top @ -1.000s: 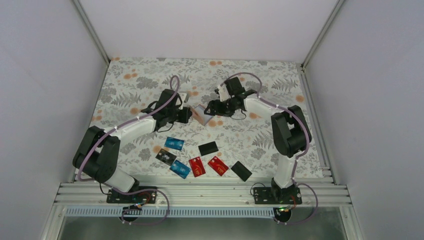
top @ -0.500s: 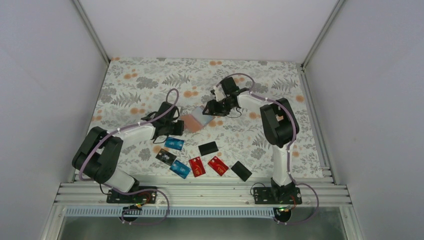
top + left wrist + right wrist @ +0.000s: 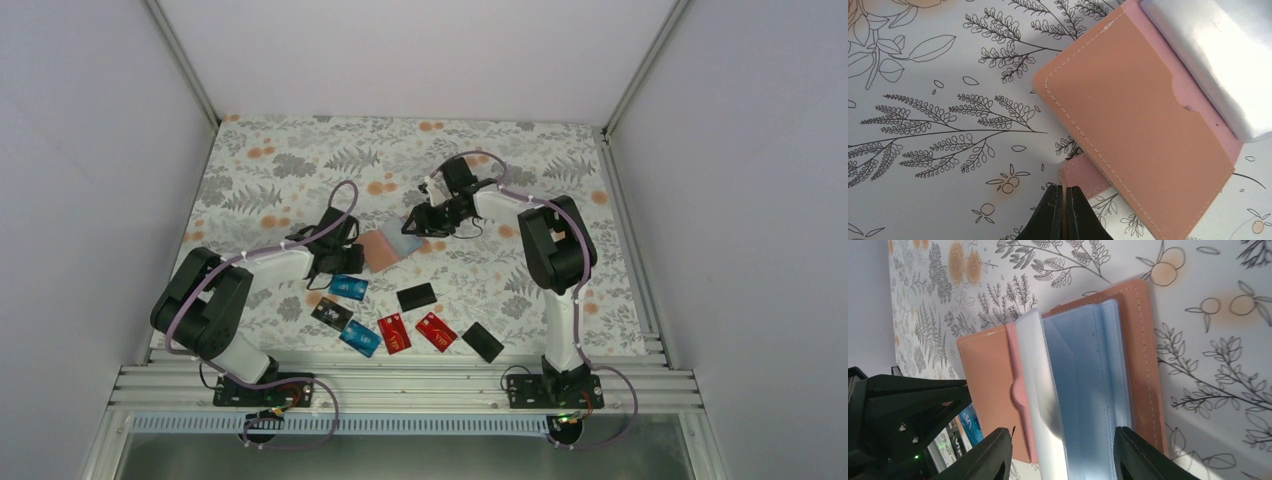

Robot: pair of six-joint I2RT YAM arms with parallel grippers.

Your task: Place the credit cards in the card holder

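The tan card holder lies open on the floral table, with clear plastic sleeves fanned out from its spine. My left gripper is shut on the holder's pink inner tab at its near left edge, next to the tan pocket panel. My right gripper is open, its fingers straddling the sleeves from the far side. Several credit cards lie loose nearer the arms: blue, black with pale marks, blue, red, red, black and black.
The white enclosure walls stand on three sides of the table. An aluminium rail runs along the near edge by the arm bases. The left gripper's black body shows at the left of the right wrist view.
The card holder, earlier held up between the two grippers, has been drawn open and down flat. My left gripper moved nearer and left with the tab. My right gripper shifted slightly left.
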